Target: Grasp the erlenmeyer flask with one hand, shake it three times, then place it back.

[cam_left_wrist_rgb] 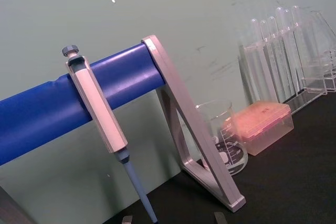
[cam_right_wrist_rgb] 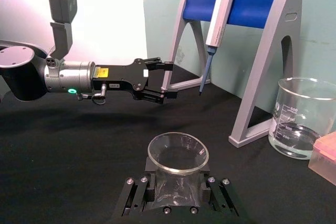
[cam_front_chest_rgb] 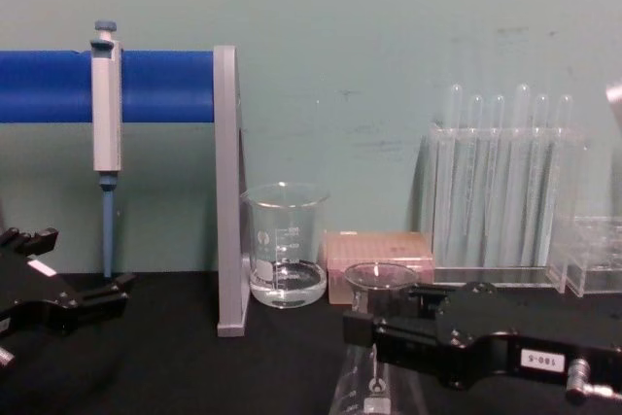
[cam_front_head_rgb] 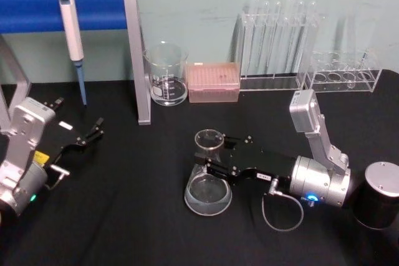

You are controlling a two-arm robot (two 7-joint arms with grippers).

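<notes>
Black right tool (cam_front_head_rgb: 211, 165), reaching level, clamps erlenmeyer flask (cam_front_head_rgb: 207, 194) neck.

Hidden and cropped parts of the flask (cam_front_head_rgb: 207, 194)
The right gripper (cam_front_head_rgb: 209, 165) covers its neck in the head view, and the chest view's bottom edge cuts off its base. The beaker (cam_front_head_rgb: 167, 74) has figures too small to read. The blue bar (cam_front_head_rgb: 37, 9) runs off the left edge.
</notes>
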